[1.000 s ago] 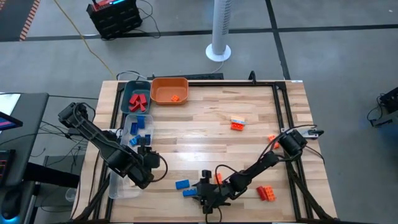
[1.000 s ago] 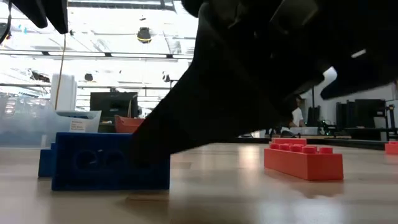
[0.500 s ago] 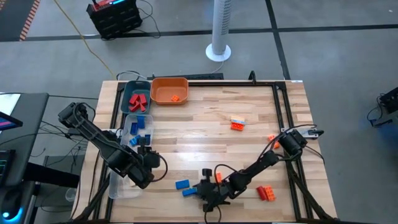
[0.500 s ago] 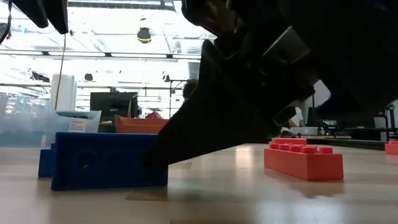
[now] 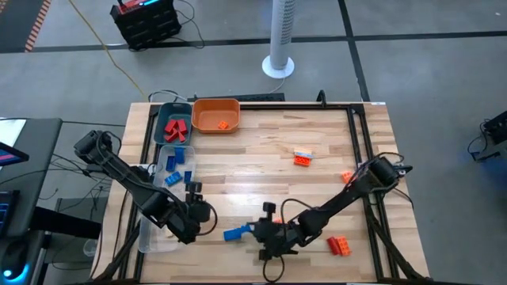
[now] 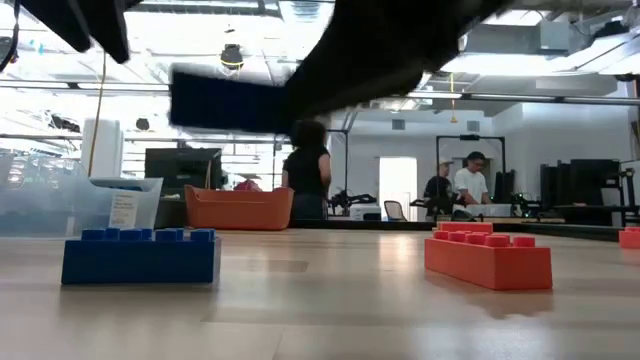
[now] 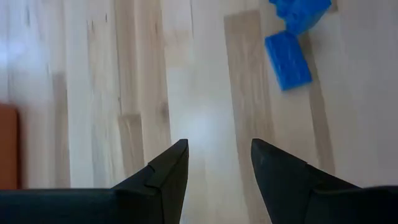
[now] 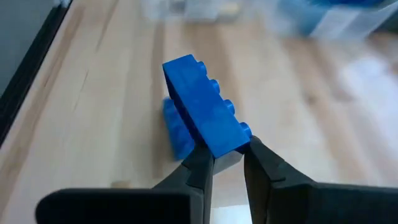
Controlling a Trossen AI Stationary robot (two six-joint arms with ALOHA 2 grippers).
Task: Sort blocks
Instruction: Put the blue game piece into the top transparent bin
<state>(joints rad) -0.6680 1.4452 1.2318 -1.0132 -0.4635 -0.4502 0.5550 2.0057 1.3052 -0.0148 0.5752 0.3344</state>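
My right gripper point(image 5: 257, 233) is shut on a blue block point(image 8: 205, 121) and holds it above the table near the front edge; in the low view this block point(image 6: 230, 100) hangs high. A second blue block point(image 8: 176, 134) lies flat on the wood just below it and shows in the low view point(image 6: 140, 258) too. My left gripper point(image 5: 207, 215) hovers open to the left of them, over bare wood, with nothing between its fingers point(image 7: 168, 168). Its wrist view shows the blue blocks point(image 7: 288, 60) ahead of it. My right gripper pinches the blue block's near end point(image 8: 229, 144) between its two fingers. The fingers slant down from the table's right side and lie along the block. The block is lifted clear of the table and sticks out beyond the fingertips, tilted, with its studs to one side.
At the far left stand a teal tray point(image 5: 164, 119) with red blocks, an orange tray point(image 5: 215, 104) with one orange block, and a clear tray point(image 5: 161, 162) with blue blocks. Loose orange blocks lie at the near right point(image 5: 339, 246), mid right point(image 5: 302, 157) and right edge point(image 5: 346, 176).
My right gripper has shut on one of the two blue blocks and risen with it, so the block is lifted clear while the other blue block stays on the table. My left gripper has edged down and toward the table's right.
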